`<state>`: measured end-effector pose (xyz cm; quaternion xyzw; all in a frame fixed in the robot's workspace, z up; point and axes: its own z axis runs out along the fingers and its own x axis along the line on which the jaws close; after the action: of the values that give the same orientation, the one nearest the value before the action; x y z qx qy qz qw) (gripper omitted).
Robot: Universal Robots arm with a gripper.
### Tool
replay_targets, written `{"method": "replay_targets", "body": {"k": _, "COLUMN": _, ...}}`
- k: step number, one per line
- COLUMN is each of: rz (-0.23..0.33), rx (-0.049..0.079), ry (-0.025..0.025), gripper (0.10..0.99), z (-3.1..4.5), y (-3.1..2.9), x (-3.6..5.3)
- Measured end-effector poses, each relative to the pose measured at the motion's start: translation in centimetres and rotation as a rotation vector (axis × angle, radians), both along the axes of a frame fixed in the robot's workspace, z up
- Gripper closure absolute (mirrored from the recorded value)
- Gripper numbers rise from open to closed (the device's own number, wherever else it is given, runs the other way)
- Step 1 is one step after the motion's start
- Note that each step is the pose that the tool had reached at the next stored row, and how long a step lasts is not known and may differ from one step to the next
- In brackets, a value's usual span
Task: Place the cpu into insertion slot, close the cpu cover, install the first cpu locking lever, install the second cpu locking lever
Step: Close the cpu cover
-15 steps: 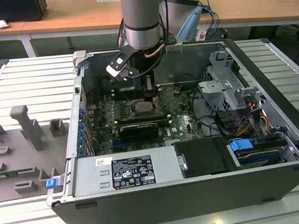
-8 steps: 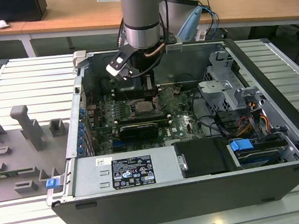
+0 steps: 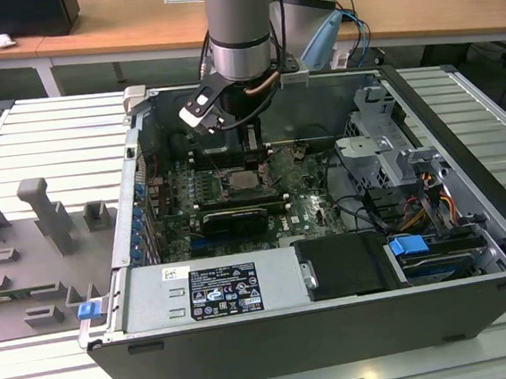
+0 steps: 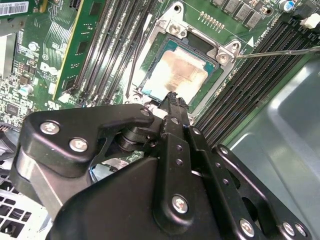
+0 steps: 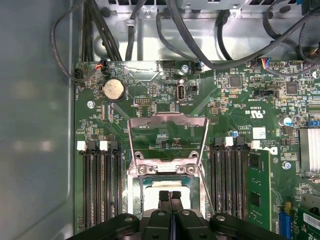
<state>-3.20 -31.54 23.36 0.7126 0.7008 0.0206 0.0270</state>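
Hand [image 5: 170, 196] with fingers pressed together, empty, tips directly over cpu [image 4: 175, 75] seated in slot [image 4: 172, 27]; cover [image 5: 167, 119] swung open, just beyond slot's far edge from hand.

A black-and-white sticker [image 3: 222, 291] is sitting on the grey metal box [image 3: 151, 298], its print too small to read. White markings are dotting the green motherboard [image 5: 150, 85].

cpu [image 4: 177, 75]: pale metal top, satin, with a warm dull sheen.
insertion slot [image 4: 172, 27]: bright silvery metal rim, smooth.
cpu cover [image 5: 167, 119]: bare metal, shiny.
motherboard [image 5: 150, 80]: green, lightly glossy.
my gripper [image 4: 172, 97]: matt black, with shiny screw heads.
case wall [image 5: 35, 125]: grey sheet metal, matt.
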Motion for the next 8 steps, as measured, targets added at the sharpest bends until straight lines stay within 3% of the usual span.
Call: {"method": "replay_targets", "body": {"k": 8, "rz": 0.000, "rx": -0.003, "ry": 0.0000, "gripper": 0.980, "z": 0.15, "y": 0.01, "x": 0.00}}
